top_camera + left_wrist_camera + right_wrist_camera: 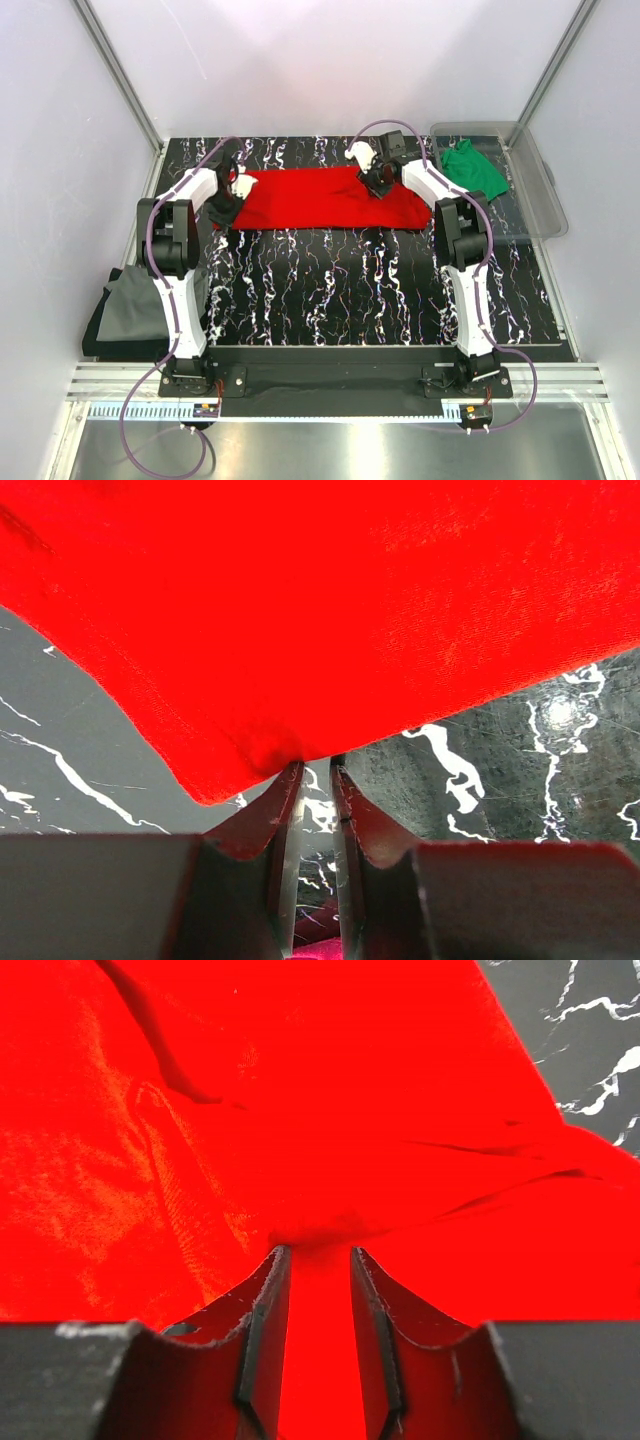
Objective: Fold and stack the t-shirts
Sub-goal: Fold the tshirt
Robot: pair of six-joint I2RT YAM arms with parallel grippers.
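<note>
the bright red cloth t-shirt (320, 198) lies across the upper middle of the top view, long axis left to right, the left gripper (315, 767) clamped on its left end, the right gripper (320, 1252) partly open over its right part.

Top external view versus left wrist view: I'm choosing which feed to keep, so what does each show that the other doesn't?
Only top external: the green t-shirt in the clear bin, the dark grey t-shirt at the left, and the right gripper. Only left wrist: the left gripper close up, jaws nearly together, pinching the cloth's edge. Both: the red t-shirt and the marbled table.
</note>
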